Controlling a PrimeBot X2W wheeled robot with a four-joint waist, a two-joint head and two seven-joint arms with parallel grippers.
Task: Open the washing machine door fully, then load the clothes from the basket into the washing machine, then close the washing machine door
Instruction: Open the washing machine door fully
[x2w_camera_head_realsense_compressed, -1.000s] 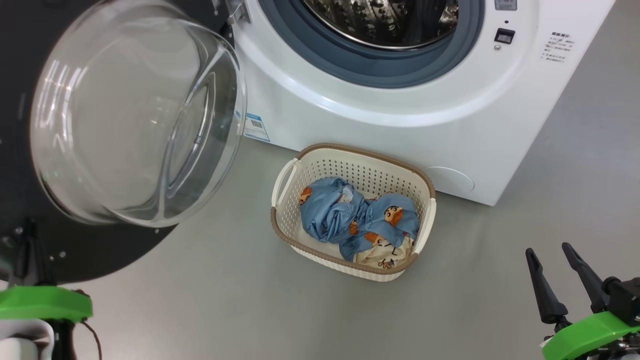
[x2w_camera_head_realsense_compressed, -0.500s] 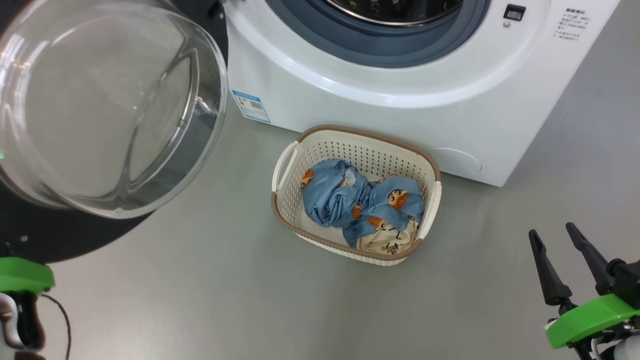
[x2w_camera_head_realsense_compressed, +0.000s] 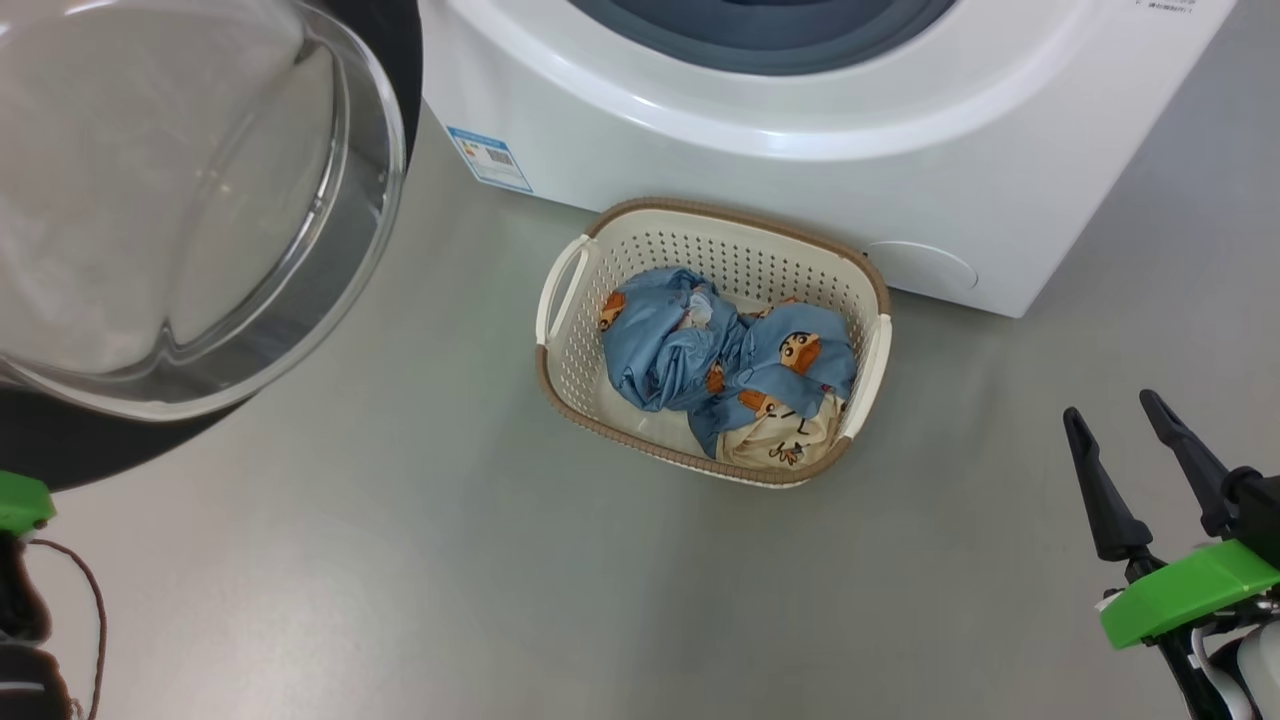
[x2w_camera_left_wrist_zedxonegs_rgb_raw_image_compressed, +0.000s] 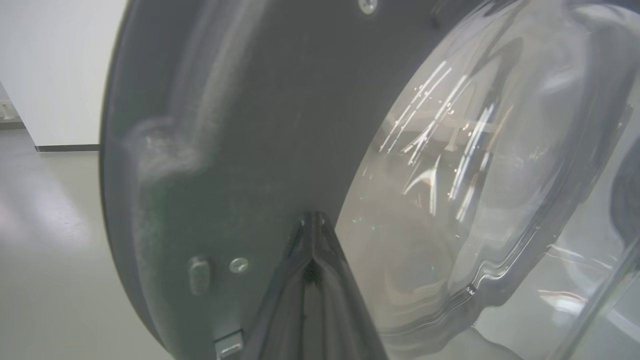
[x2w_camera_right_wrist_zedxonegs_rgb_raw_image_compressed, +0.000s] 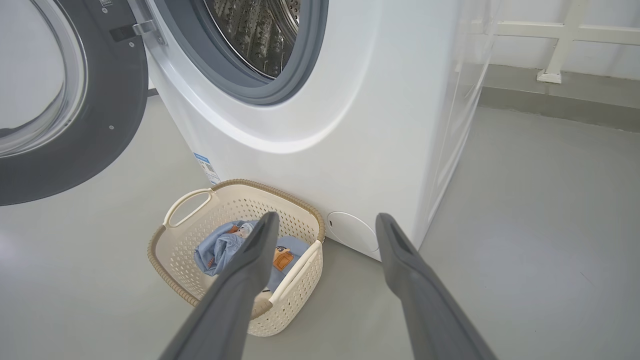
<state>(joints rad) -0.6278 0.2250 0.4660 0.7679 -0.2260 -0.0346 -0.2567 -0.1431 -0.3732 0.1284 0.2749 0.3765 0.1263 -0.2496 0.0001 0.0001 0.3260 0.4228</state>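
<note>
Closest in, in the left wrist view: left gripper (x2w_camera_left_wrist_zedxonegs_rgb_raw_image_compressed: 312, 216) clenched, tips together, right at the door's (x2w_camera_left_wrist_zedxonegs_rgb_raw_image_compressed: 225, 125) dark rim; touching or not, cannot tell. Low right in the head view: right gripper (x2w_camera_head_realsense_compressed: 1111, 404) spread wide, grasps nothing, hangs over the floor (x2w_camera_head_realsense_compressed: 400, 560). Further out: basket (x2w_camera_head_realsense_compressed: 568, 350) on the floor just before the machine (x2w_camera_head_realsense_compressed: 750, 150), clothes (x2w_camera_head_realsense_compressed: 720, 360) heaped inside. Door open at left. Farthest, from the right wrist view: steel drum (x2w_camera_right_wrist_zedxonegs_rgb_raw_image_compressed: 255, 30) in the open mouth.

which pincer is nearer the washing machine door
Left. The left pincer, shut, is right up at the washing machine door; the right pincer is open, off to the right of the basket.
</note>
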